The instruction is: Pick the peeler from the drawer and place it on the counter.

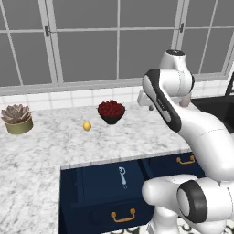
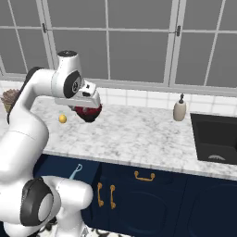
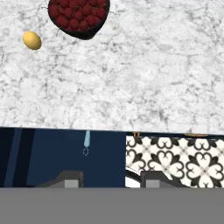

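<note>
Two-finger dark gripper (image 3: 105,178), jaws apart and empty, at bottom centre of the hand view; just above it, slim light-blue peeler with silvery looped head (image 3: 86,142) lying in open navy drawer (image 3: 61,157); beyond, white grey-veined marble counter (image 3: 144,83) bearing dark bowl of red berries (image 3: 78,15) and small yellow lemon (image 3: 32,40) at upper left.

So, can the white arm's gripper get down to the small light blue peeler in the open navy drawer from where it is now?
Probably yes. The light blue peeler lies alone in the open navy drawer, with nothing over it. The gripper hangs above the white marble counter near the drawer, apparently open, and holds nothing.
</note>
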